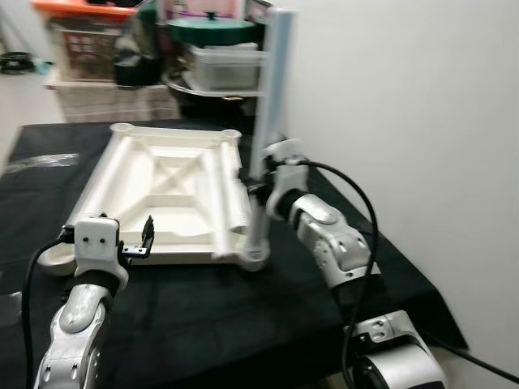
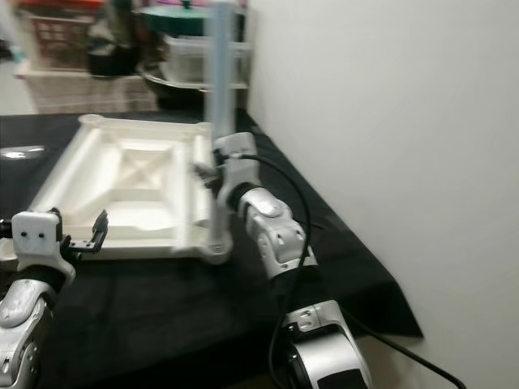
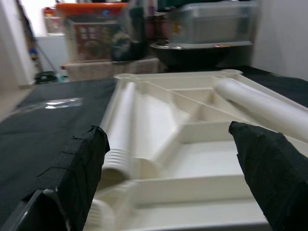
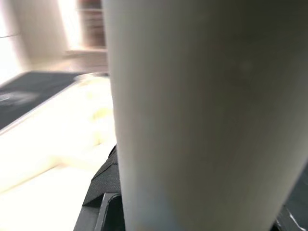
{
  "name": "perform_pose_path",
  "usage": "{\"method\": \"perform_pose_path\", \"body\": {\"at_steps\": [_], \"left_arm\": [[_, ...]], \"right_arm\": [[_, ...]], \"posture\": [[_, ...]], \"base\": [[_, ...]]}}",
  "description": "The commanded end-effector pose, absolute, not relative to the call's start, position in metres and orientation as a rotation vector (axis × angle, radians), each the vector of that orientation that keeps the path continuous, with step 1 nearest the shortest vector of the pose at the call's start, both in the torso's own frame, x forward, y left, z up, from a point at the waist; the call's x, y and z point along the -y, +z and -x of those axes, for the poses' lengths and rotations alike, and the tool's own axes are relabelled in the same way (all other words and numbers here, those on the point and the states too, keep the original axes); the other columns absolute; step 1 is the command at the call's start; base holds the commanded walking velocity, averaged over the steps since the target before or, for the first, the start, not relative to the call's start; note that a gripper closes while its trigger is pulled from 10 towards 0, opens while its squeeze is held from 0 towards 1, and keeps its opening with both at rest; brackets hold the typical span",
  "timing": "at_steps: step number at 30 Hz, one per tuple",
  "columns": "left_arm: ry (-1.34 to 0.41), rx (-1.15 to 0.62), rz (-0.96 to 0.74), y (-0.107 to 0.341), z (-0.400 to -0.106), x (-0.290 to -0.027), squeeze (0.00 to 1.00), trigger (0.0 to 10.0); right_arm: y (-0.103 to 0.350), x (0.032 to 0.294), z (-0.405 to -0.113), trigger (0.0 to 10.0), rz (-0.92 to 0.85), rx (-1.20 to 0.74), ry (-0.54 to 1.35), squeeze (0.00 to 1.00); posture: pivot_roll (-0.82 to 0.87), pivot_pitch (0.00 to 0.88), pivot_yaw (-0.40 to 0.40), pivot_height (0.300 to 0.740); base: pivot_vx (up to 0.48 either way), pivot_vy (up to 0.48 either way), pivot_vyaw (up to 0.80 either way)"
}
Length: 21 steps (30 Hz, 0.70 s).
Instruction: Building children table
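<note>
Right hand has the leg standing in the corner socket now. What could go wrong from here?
1. The upright leg is tall and held low by the right hand; if it isn't fully seated, it may tip on release.
2. The left hand hovers open at the tabletop's near edge, not gripping it, so pushing the leg could slide the tabletop on the black cloth.
3. Loose legs lying in the tabletop could roll if it shifts.

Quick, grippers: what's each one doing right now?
Left gripper: open, holding nothing, at the near edge of the upside-down white plastic tabletop.
Right gripper: shut on the upright white cylindrical table leg.
</note>
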<state>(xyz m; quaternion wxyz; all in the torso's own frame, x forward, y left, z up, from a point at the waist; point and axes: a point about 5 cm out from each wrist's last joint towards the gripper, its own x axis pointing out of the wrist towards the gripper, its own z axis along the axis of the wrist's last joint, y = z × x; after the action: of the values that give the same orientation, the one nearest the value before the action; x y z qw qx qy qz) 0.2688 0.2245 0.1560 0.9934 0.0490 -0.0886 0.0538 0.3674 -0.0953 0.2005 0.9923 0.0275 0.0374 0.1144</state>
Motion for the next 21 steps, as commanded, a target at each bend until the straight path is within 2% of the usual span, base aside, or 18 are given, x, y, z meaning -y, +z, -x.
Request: {"method": "perform_pose_path", "body": {"at_steps": [1,2,3,4,5,6,10,11,12,13,15,16,19,21], "left_arm": [[0.099,0.176,-0.11,0.155,-0.27,-0.221,0.0,10.0],[0.099,0.176,-0.11,0.155,-0.27,-0.221,0.0,10.0],[0.097,0.177,-0.11,0.155,-0.27,-0.221,0.0,10.0],[0.097,0.177,-0.11,0.155,-0.27,-0.221,0.0,10.0],[0.095,0.175,-0.109,0.155,-0.27,-0.222,0.0,10.0],[0.087,0.171,-0.107,0.154,-0.271,-0.22,0.0,10.0],[0.078,0.167,-0.106,0.152,-0.272,-0.219,0.0,10.0],[0.074,0.17,-0.104,0.153,-0.273,-0.217,0.0,10.0],[0.073,0.175,-0.103,0.154,-0.274,-0.217,0.0,10.0],[0.073,0.175,-0.103,0.154,-0.274,-0.217,0.0,10.0],[0.073,0.18,-0.103,0.156,-0.275,-0.217,0.0,10.0],[0.073,0.18,-0.103,0.156,-0.275,-0.217,0.0,10.0],[0.075,0.179,-0.104,0.155,-0.274,-0.218,0.0,10.0],[0.075,0.179,-0.104,0.155,-0.274,-0.218,0.0,10.0]], "right_arm": [[0.153,0.121,-0.356,0.0,-0.044,-0.325,0.07,0.0],[0.153,0.121,-0.356,0.0,-0.044,-0.325,0.07,0.0],[0.159,0.117,-0.348,4.5,-0.073,-0.306,0.118,0.0],[0.159,0.117,-0.348,4.5,-0.073,-0.306,0.118,0.0],[0.171,0.106,-0.34,10.0,-0.093,-0.241,0.223,0.0],[0.183,0.093,-0.333,10.0,-0.119,-0.17,0.359,0.0],[0.195,0.081,-0.327,10.0,-0.145,-0.099,0.479,0.0],[0.199,0.079,-0.329,10.0,-0.124,-0.09,0.54,1.0],[0.205,0.079,-0.335,10.0,-0.091,-0.076,0.619,0.0],[0.205,0.079,-0.335,10.0,-0.091,-0.076,0.619,0.0],[0.216,0.08,-0.338,10.0,-0.074,-0.044,0.776,0.0],[0.216,0.08,-0.338,10.0,-0.074,-0.044,0.776,0.0],[0.222,0.084,-0.326,10.0,-0.028,0.034,1.122,0.0],[0.22,0.085,-0.324,10.0,-0.008,0.031,1.171,0.0]], "posture": [[0.12,0.0,-0.136,0.74],[0.12,0.0,-0.136,0.74],[0.11,0.0,-0.132,0.74],[0.11,0.0,-0.132,0.74],[0.1,0.0,-0.12,0.74],[0.09,0.0,-0.117,0.74],[0.09,0.0,-0.117,0.74],[0.09,0.0,-0.117,0.74],[0.1,0.0,-0.123,0.74],[0.1,0.0,-0.123,0.74],[0.1,0.0,-0.128,0.74],[0.1,0.0,-0.128,0.74],[0.11,0.0,-0.13,0.74],[0.11,0.0,-0.13,0.74]], "base": [[0.0,0.0,0.0],[0.0,0.0,0.0],[0.0,0.0,0.0],[0.0,0.0,0.0],[0.0,0.0,0.0],[0.0,0.0,0.0],[0.0,0.0,0.0],[0.0,0.0,0.0],[0.0,0.0,0.0],[0.0,0.0,0.0],[0.0,0.0,0.0],[0.0,0.0,0.0],[0.0,0.0,0.0],[0.0,0.0,0.0]]}}
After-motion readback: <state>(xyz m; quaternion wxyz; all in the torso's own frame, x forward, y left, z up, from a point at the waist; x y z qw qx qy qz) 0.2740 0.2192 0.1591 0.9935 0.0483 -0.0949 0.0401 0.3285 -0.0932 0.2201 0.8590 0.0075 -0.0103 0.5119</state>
